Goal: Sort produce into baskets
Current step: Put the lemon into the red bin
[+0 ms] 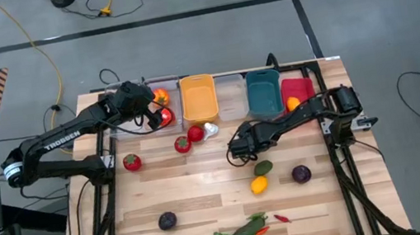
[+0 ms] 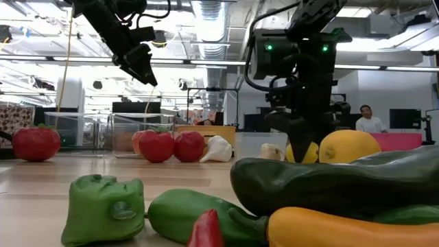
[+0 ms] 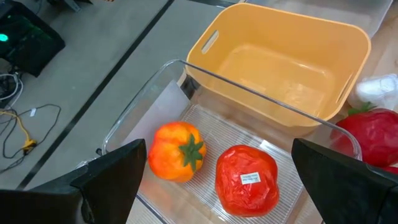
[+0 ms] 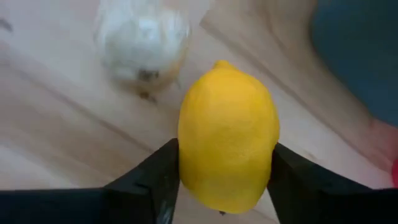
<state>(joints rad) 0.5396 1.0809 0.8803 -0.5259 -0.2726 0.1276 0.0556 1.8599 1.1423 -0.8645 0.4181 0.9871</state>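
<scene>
The wooden table (image 1: 171,190) is being viewed from above, and the row of baskets is being carried along its 12 o'clock edge: a clear bin (image 3: 261,93), an orange-yellow bin (image 1: 198,98), a second clear bin (image 1: 231,98), a teal bin (image 1: 264,93) and a red bin (image 1: 297,88).

The left gripper (image 1: 152,111) is being held at about 11 o'clock, over the first clear bin, with its fingers (image 3: 118,168) spread wide apart and nothing between them. An orange tomato (image 3: 177,150) and a red tomato (image 3: 247,179) are being kept side by side in that bin.

The right gripper (image 4: 224,174) is being held just off the table's middle, toward 1 o'clock. Its fingers are being pressed against both sides of a lemon (image 4: 227,130), which is clamped between them low over the wood. A garlic bulb (image 4: 140,40) is being left near it, toward 11 o'clock.

Three loose red tomatoes (image 1: 182,144) are being left at about 10 o'clock. A green piece (image 1: 263,167) and a yellow fruit (image 1: 260,183) are lying together at 5 o'clock of the right gripper. One purple ball (image 1: 302,174) is being left at 4 o'clock and another (image 1: 167,220) at 8 o'clock. A heap of chilies (image 1: 248,230) is being left at 6 o'clock.
</scene>
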